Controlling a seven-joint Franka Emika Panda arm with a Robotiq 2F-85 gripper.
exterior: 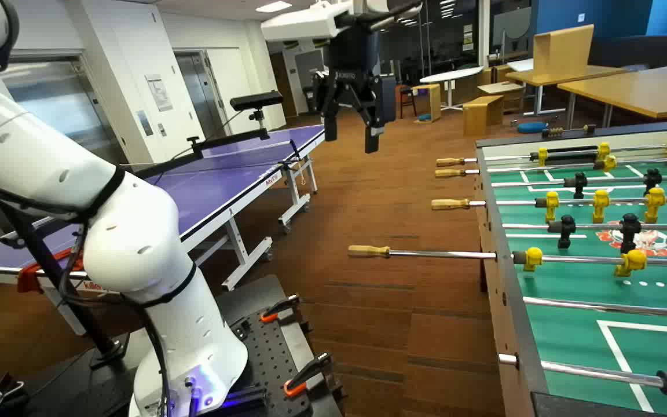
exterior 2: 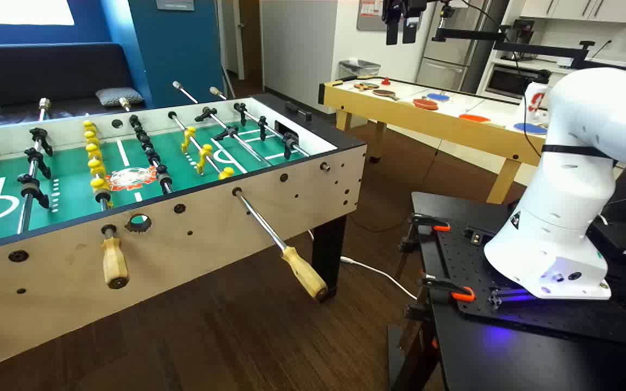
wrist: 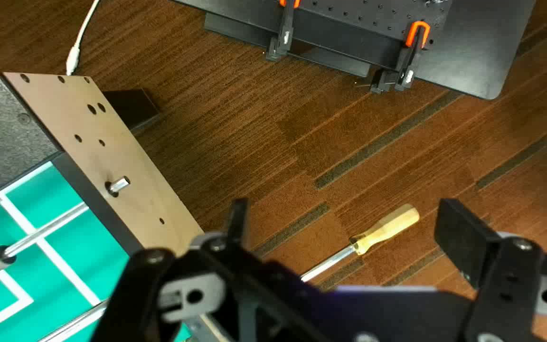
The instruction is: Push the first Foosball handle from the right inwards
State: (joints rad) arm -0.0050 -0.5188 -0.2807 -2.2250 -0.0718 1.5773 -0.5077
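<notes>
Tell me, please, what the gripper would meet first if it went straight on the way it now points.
Most likely the brown floor: the gripper points down, and its line seems to pass beside the wooden handle that sticks out farthest. Depth is unclear, though, so it might touch the handle.

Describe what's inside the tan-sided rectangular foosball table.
A flat green playing field shows, crossed above by shiny metal rods carrying yellow player figures and black player figures. Whatever lies beneath the field is covered and cannot be seen.
</notes>
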